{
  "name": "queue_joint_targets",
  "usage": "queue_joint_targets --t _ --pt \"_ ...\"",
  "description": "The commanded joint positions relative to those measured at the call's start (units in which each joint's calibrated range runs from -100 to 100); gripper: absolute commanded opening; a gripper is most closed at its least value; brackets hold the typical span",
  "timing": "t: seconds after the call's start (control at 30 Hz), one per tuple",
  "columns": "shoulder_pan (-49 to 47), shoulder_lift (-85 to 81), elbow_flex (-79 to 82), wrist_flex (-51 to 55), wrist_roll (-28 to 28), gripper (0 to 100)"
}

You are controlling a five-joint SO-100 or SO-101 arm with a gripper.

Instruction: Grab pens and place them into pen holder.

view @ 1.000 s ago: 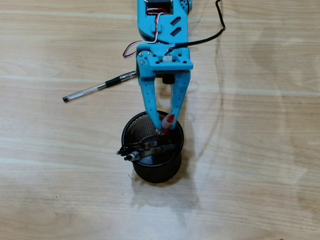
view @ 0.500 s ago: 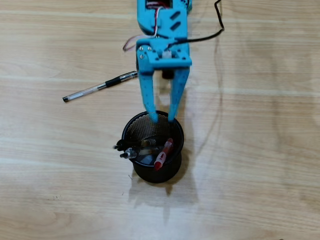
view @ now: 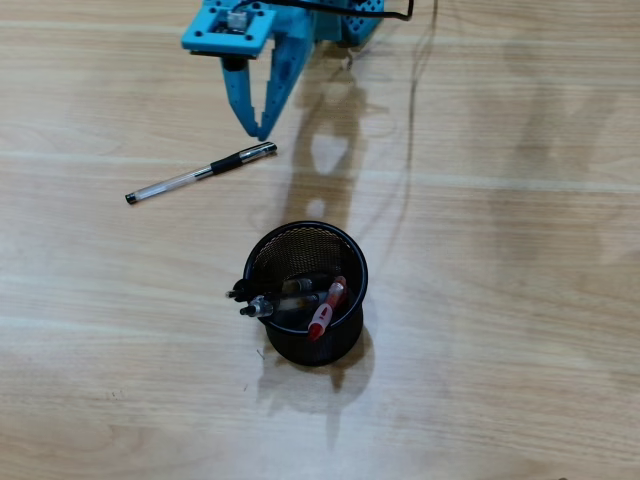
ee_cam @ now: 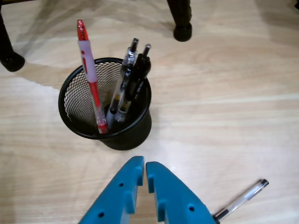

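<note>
The black mesh pen holder [view: 345, 275] [ee_cam: 74, 112] stands mid-table. Inside it lean a red-and-clear pen [view: 326, 308] [ee_cam: 89, 74] and two clear pens with black sleeves [view: 285, 298] [ee_cam: 127, 84]. One more clear pen [view: 200, 172] [ee_cam: 243, 198] lies flat on the wood, up and left of the holder in the overhead view. My blue gripper [view: 260, 130] [ee_cam: 145, 164] is shut with nothing between its fingers. It hovers just above the lying pen's black-sleeved end, well away from the holder.
A black cable [view: 405, 15] trails from the arm at the top of the overhead view. In the wrist view dark furniture legs [ee_cam: 182, 25] stand beyond the holder, with another [ee_cam: 10, 58] at the left edge.
The gripper let the red pen drop into the holder, then pulled back and swung up-left, shutting, to above the lying pen.
</note>
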Motion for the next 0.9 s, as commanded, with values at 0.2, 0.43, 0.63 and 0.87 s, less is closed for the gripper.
queue_joint_targets --t 0.2,0.43,0.63,0.87 --pt "5.41 -1.22 -0.95 21.46 -7.65 2" --pt "9.43 3.71 -2.58 26.47 -12.68 2" --pt "10.53 15.0 -10.54 26.93 -12.63 2" --pt "14.28 28.25 -26.38 43.51 -12.99 14"
